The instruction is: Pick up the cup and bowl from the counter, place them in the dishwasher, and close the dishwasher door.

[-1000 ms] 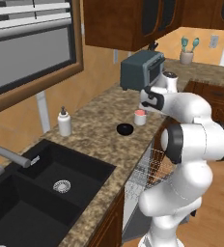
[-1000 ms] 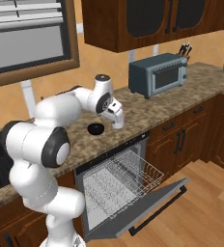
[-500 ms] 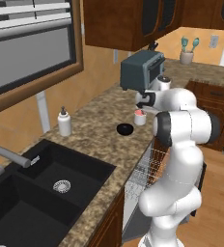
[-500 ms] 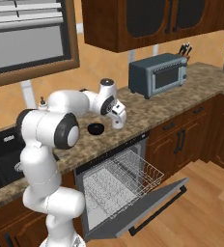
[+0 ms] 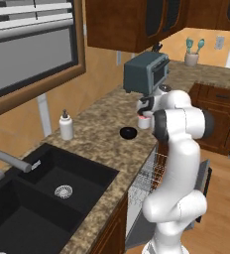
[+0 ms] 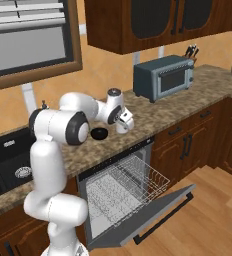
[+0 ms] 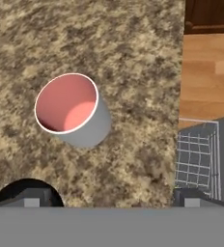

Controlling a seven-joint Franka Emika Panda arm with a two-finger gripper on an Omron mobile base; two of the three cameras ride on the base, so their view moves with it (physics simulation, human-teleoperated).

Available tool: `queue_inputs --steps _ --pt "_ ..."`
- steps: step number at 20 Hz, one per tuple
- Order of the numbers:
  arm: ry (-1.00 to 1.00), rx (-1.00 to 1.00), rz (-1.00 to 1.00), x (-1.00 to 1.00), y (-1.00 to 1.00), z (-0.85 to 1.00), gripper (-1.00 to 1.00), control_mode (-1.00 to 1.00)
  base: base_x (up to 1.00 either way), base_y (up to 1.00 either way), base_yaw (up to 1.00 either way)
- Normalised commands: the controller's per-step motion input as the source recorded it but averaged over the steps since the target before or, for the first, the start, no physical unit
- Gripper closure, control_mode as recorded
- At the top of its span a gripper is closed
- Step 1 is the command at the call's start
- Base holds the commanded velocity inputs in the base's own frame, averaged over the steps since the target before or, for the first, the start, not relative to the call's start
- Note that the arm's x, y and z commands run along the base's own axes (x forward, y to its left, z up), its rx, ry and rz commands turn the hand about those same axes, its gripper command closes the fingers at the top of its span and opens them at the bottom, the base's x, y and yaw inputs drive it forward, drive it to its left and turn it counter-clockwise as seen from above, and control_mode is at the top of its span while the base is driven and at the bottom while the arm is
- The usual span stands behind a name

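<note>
**Gripper** [image 7: 111,198]: two dark fingertips [image 7: 31,195] at the lower edge of the hand view, set wide apart, holding nothing. Poised above the counter [image 7: 133,58], looking down. In the left base view the hand [image 5: 145,106] sits just above the cup.

**Cup** [image 7: 71,110]: white wall, pinkish-red inside, upright on the counter, mouth open toward the camera. It lies ahead of the fingers and off toward the left one, not between them. Also seen in the left base view [image 5: 144,121], near the counter's front edge.

**Bowl** [image 7: 24,190]: black, shallow, just beside the cup, its rim showing right behind the left fingertip. In the side views [image 5: 129,132] [image 6: 99,133] it rests on the counter, apart from the cup.

**Dishwasher** [image 6: 123,182]: under the counter, wire rack [image 6: 130,181] pulled out; dishwasher door [image 6: 148,215] dropped open, bar handle at its outer edge. Both items remain unloaded.

**Risks (judged):**
- Cup off-centre to the fingers: a straight descent could land a finger on the rim and tip it.
- The left finger may strike the bowl and push it.
- The cup stands close to the edge; a nudge could send it to the floor.

**Markings:** no brand, label or legible writing on any item.
</note>
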Motion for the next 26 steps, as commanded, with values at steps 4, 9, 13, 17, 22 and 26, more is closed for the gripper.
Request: queue_inputs --steps 4,9,13,17,22,26 --pt "-0.01 0.0 -0.05 0.55 -0.11 -0.1 -1.0 -1.0 0.0 0.0 0.0" --pt "0.0 0.0 -0.04 0.6 -0.04 -0.13 -1.0 -1.0 0.0 0.0 0.0" --pt "0.0 0.0 -0.02 0.52 -0.01 -0.18 -1.0 -1.0 0.0 0.0 0.0" --pt "0.0 0.0 -0.02 0.33 -0.02 -0.22 -1.0 -1.0 0.0 0.0 0.0" --pt "0.0 0.0 -0.02 0.05 -0.01 -0.23 -1.0 -1.0 0.0 0.0 0.0" --pt "0.0 0.0 -0.01 0.1 -0.01 -0.28 -1.0 -1.0 0.0 0.0 0.0"
